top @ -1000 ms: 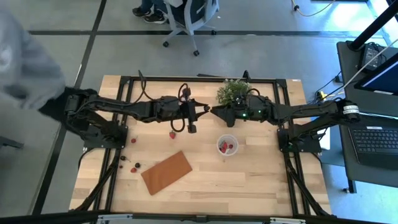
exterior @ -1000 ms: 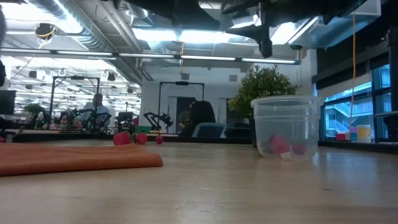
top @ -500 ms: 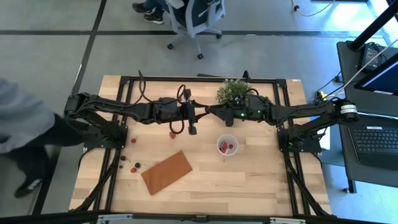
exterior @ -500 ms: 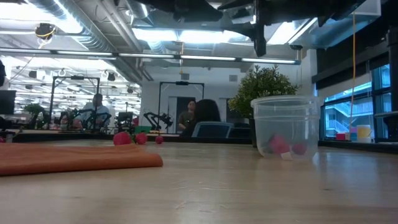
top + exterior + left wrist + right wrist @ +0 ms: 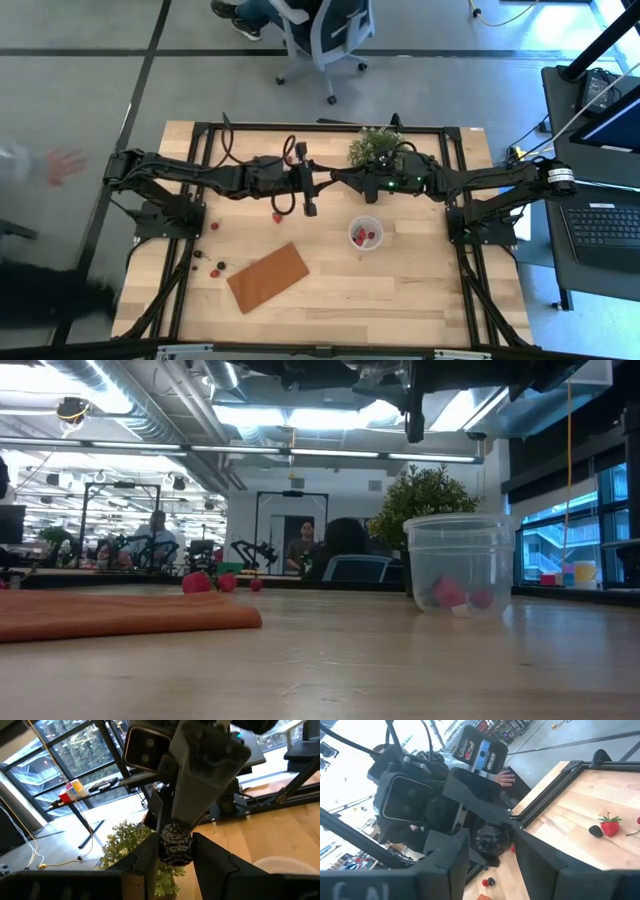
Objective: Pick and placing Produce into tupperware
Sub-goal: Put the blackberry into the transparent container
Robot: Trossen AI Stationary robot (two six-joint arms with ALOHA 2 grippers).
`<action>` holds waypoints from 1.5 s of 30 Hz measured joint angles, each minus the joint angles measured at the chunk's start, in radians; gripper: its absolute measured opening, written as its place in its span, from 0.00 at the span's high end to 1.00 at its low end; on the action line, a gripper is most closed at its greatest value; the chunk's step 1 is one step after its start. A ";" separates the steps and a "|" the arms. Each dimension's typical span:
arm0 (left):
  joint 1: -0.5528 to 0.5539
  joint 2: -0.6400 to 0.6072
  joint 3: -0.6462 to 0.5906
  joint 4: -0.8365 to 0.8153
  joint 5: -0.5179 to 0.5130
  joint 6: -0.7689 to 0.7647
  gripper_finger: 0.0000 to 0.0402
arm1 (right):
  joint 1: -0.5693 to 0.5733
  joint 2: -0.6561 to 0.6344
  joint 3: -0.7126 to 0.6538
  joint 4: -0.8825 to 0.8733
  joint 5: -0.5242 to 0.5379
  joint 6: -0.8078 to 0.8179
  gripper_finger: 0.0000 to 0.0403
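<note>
A dark blackberry (image 5: 175, 844), bumpy and small, hangs in mid-air above the wooden surface (image 5: 400, 290), between the potted plant (image 5: 374, 146) and the left arm. The left pincer (image 5: 175, 851) grips it by its sides, while the right pincer (image 5: 490, 840) brackets the same berry, fingers at its flanks; whether they already press it I cannot tell. It looks light, soft and easily crushed, so a gentle hold across the widest part suits it. The clear tupperware cup (image 5: 365, 234), holding a few red pieces, stands below near the right arm. Loose strawberries (image 5: 277, 216) lie near the brown board (image 5: 268, 277).
</note>
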 joint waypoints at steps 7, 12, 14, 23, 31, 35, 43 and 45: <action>0.003 0.000 0.000 0.025 0.036 0.000 0.75 | 0.000 0.000 0.000 0.014 -0.001 -0.001 0.66; 0.008 0.001 0.000 0.026 0.046 0.010 0.75 | 0.000 0.000 0.000 0.015 -0.003 0.000 0.68; 0.011 0.005 0.001 0.029 0.050 0.044 0.75 | 0.000 0.000 0.000 0.015 -0.004 0.000 0.68; 0.019 0.006 0.001 0.046 0.073 0.081 0.75 | 0.001 0.000 0.001 0.024 -0.004 0.003 0.68; 0.032 0.006 0.001 0.079 0.101 0.108 0.75 | 0.003 0.000 0.006 0.037 -0.006 0.002 0.68; 0.032 0.006 0.001 0.088 0.125 0.123 0.75 | 0.003 0.000 0.015 0.038 -0.008 -0.001 0.68; 0.038 0.007 0.001 0.098 0.124 0.130 0.75 | 0.003 0.000 0.020 0.037 -0.023 -0.003 0.68; 0.040 0.007 0.001 0.098 0.124 0.131 0.75 | 0.004 0.000 0.020 0.036 -0.025 -0.003 0.68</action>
